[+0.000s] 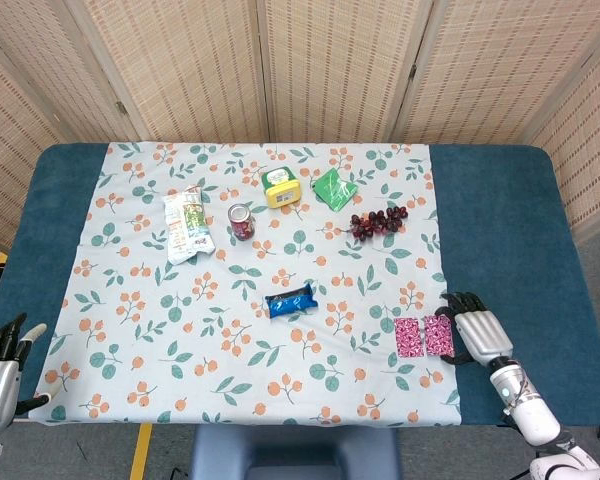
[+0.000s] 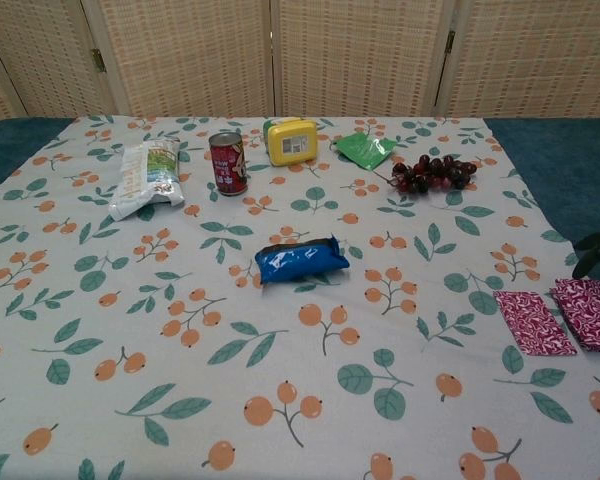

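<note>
A: Where is the right hand [image 1: 479, 336]?
B: At about four o'clock on the table, over the blue felt just off the edge of the floral tablecloth [image 1: 180, 330]. Its fingers are spread and it holds a magenta patterned sachet between thumb and finger. In the chest view only dark fingertips [image 2: 598, 248] show at the right edge.

A: And the nearest things?
B: Two more magenta patterned sachets [image 1: 423, 336] lie flat side by side on the cloth, just beside the hand at its nine o'clock. From the head view I cannot tell whether the thumb touches the nearer one.

A: The left hand [image 1: 0, 375]?
B: Low at eight o'clock, off the table's corner, fingers apart and holding nothing.

A: What else lies there?
B: A blue snack bar wrapper [image 1: 290, 301] near the centre. Toward twelve o'clock, a yellow tub [image 1: 281, 186], a green packet [image 1: 334, 187], a bunch of dark grapes [image 1: 378, 222], a red can [image 1: 241, 221] and a white snack bag [image 1: 186, 224].
</note>
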Robot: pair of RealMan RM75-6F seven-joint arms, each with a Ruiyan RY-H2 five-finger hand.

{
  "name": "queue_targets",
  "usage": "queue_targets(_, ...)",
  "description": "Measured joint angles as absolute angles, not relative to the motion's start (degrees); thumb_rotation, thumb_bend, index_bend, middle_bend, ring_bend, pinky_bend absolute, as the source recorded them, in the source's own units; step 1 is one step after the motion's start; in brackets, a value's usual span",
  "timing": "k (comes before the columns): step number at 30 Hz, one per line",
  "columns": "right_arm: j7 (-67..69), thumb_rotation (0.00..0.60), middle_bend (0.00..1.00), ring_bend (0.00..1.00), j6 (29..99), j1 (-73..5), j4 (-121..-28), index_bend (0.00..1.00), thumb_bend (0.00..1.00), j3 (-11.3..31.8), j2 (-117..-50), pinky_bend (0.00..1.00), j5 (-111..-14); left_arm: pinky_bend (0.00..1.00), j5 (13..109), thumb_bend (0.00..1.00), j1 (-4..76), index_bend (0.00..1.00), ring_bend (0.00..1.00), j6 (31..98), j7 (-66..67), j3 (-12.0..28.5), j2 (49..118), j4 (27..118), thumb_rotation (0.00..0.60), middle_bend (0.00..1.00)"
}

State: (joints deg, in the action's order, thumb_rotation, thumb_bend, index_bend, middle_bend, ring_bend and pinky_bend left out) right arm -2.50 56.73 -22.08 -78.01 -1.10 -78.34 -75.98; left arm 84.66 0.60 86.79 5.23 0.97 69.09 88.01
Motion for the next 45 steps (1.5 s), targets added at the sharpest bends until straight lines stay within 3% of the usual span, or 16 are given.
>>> queue_targets(31,0.0,0.545,0.11,0.0,55.0,-21.9,-74.5,0.21,0.19,-0.7,-79.7,0.0,-77.4,0.0,84.9,0.22,0.3,0.19,0.08,87.3,6.0,0.9,69.1,88.5,0.6,0.04)
queue_targets(45,-1.1,0.544,0.11,0.0,54.3,-23.5,-80.7,0.21,0.19,0.3,-80.1,0.0,-77.8,0.0,85.0,0.22,0.5,0.19,0.08,87.1,5.9,0.9,69.2,88.3,0.6,0.04)
